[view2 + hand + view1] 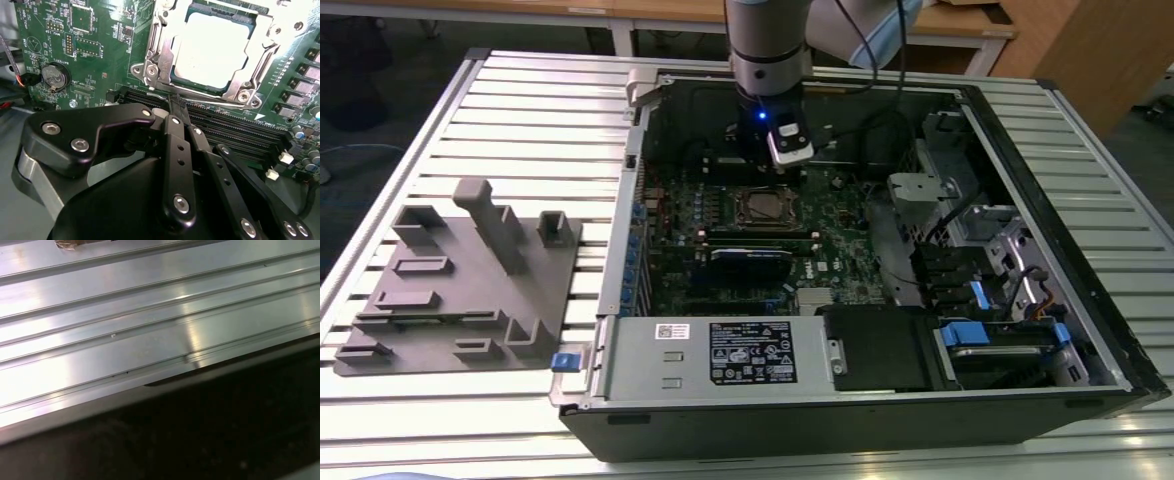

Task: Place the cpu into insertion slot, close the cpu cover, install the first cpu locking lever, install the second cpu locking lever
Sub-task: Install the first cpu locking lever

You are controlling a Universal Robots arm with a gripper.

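Gripper (176,102) claw narrow, empty, beside cpu cover (161,52); cpu (212,47) seated; likely light, rigid, fragile; handle by edges.

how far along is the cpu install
Done: the cpu is seated, and the cpu cover lies flat around it. In hand: the gripper, shut, is at the cover's edge. Left: the locking levers; I cannot tell whether either is latched.
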